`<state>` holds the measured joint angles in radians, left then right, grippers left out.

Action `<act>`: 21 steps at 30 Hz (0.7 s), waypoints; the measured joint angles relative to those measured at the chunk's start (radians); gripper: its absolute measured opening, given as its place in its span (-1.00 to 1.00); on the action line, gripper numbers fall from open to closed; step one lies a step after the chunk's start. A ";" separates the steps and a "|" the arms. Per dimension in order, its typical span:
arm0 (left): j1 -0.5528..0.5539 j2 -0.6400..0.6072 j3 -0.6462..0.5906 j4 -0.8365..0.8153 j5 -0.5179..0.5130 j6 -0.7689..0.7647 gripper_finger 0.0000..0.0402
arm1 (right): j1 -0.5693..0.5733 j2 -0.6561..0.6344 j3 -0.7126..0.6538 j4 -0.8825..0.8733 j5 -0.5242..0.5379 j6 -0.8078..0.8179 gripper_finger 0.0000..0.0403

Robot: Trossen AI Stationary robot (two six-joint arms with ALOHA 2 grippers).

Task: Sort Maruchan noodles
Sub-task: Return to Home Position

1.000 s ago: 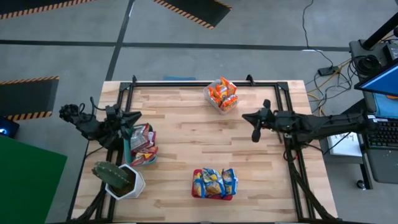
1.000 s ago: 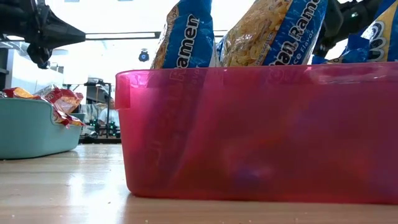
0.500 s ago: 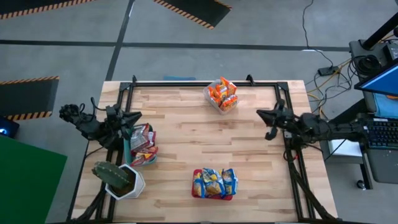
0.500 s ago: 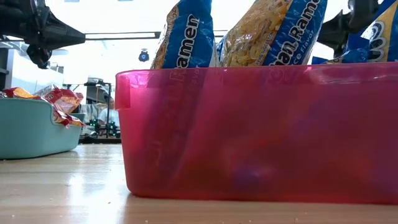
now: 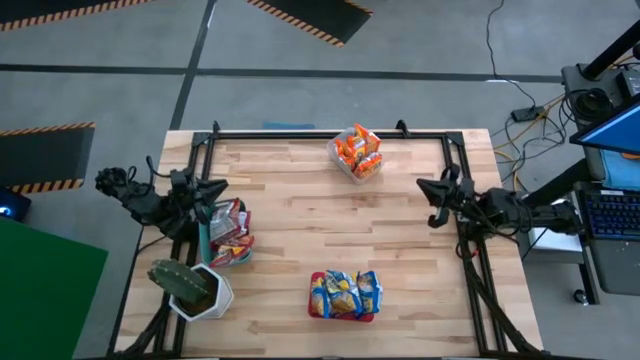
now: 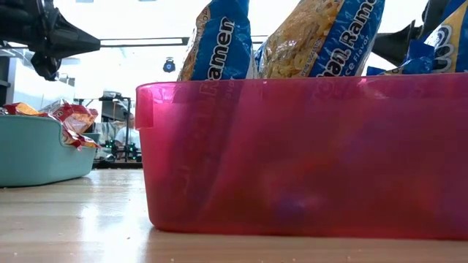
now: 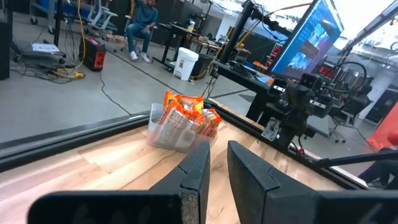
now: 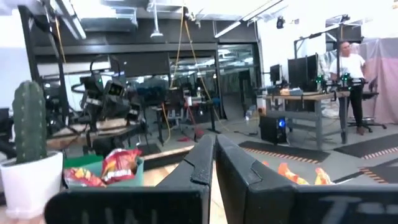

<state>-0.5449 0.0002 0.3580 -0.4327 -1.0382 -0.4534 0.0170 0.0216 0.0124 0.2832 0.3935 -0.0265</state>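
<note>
Crinkly Maruchan noodles (image 5: 345,293) sit sorted: blue-and-yellow packets upright in a red bin (image 5: 340,314) at 6 o'clock, orange packets (image 5: 358,150) at 12, silver-red packets (image 5: 229,232) at 9. The left gripper (image 5: 218,186) shows narrow, empty jaws; the right gripper (image 5: 432,203), at 3, has jaws closed, empty.

Blue-and-yellow noodles (image 5: 345,293), red bin (image 5: 318,313)
</note>
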 joint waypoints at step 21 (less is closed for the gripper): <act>0.000 0.002 0.000 -0.003 0.001 0.052 -0.80 | 0.000 0.013 -0.001 -0.132 0.000 0.068 -0.96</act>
<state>-0.5449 0.0021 0.3576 -0.4355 -1.0375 -0.4011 0.0170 0.0345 0.0116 0.1513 0.3935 0.0414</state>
